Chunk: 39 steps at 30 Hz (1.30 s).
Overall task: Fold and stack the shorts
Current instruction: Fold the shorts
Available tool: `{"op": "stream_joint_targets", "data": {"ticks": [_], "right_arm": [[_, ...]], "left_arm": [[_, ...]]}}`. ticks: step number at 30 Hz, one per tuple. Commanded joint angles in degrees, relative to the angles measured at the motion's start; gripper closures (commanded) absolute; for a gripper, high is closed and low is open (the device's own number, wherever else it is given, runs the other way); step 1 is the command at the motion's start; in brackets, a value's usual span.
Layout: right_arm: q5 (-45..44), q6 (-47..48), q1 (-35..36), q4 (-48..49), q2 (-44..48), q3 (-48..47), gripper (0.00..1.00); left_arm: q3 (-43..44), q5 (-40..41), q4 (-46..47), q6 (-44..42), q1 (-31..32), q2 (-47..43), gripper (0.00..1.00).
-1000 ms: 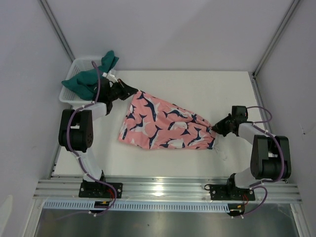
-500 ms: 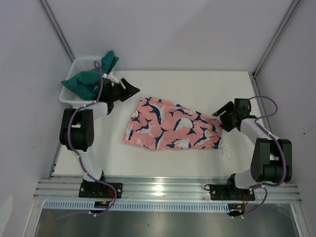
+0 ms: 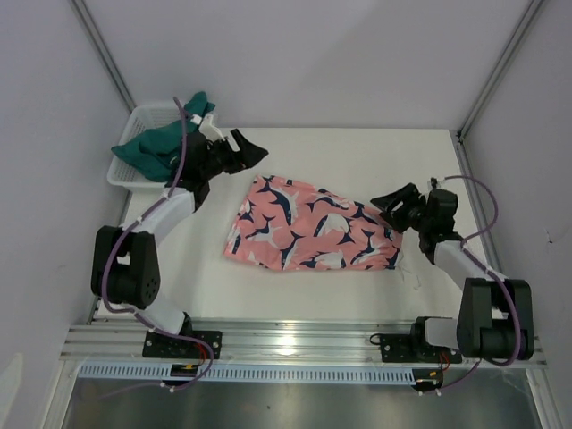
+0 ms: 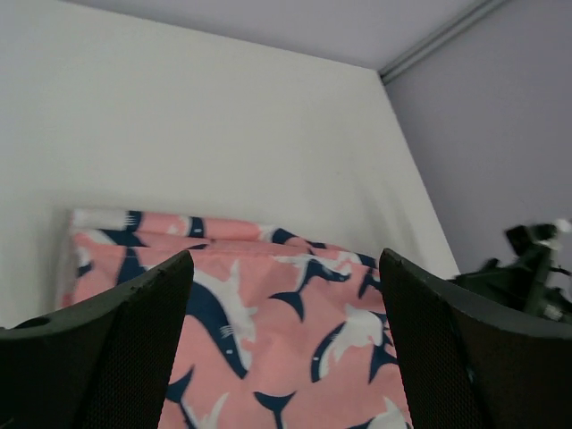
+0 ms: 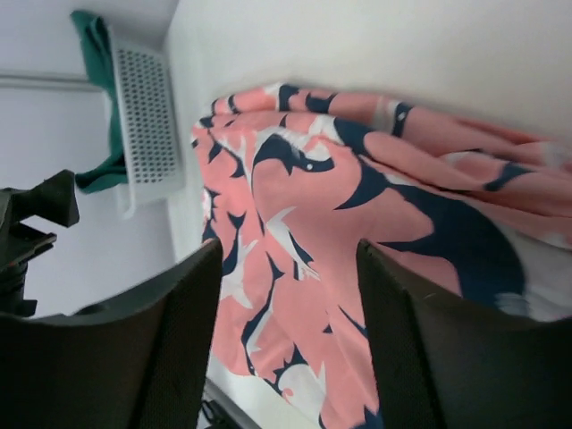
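Shorts [image 3: 313,234] of salmon shark-print fabric lie in a rumpled trapezoid.

I drive two matching arms, the left arm [image 3: 121,268] and the right arm [image 3: 490,308]. Each is made of chunky black joint housings joined by white links, sits on a black base plate [image 3: 183,343], and trails a thin purple cable [image 3: 184,143] looped along its length. The left end effector [image 3: 248,154] and right end effector [image 3: 393,201] are matte black. On my wrist feeds their fingers [image 4: 116,349] look broad and wedge-shaped, with a finely dimpled, mesh-like inner face.
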<state>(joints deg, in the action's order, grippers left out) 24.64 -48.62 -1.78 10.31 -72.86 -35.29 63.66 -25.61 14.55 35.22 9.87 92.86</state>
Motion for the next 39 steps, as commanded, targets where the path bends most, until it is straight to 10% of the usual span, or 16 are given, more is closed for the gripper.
{"op": "stream_joint_targets", "data": {"ticks": [1,5,15,26,39], "right_arm": [[13.9,-10.8,3.5,30.4,-7.3,6.1,0.39],[14.0,-18.3,6.3,52.6,-16.7,11.0,0.34],[6.3,-18.7,7.5,71.8,-39.1,18.3,0.34],[-0.4,-0.2,8.6,24.5,-29.1,-1.5,0.30],[-2.4,8.6,8.8,-2.2,-46.0,-39.3,0.29]], "left_arm": [[-5.1,0.7,2.3,-2.1,5.2,-6.0,0.14],[-10.6,1.6,5.3,-1.5,8.9,-7.7,0.14],[-17.0,0.6,11.3,-1.0,13.7,-3.7,0.14],[-22.0,7.2,8.5,-1.7,14.3,-3.2,0.14],[-40.3,16.7,19.6,6.5,22.5,-7.0,0.16]]}}
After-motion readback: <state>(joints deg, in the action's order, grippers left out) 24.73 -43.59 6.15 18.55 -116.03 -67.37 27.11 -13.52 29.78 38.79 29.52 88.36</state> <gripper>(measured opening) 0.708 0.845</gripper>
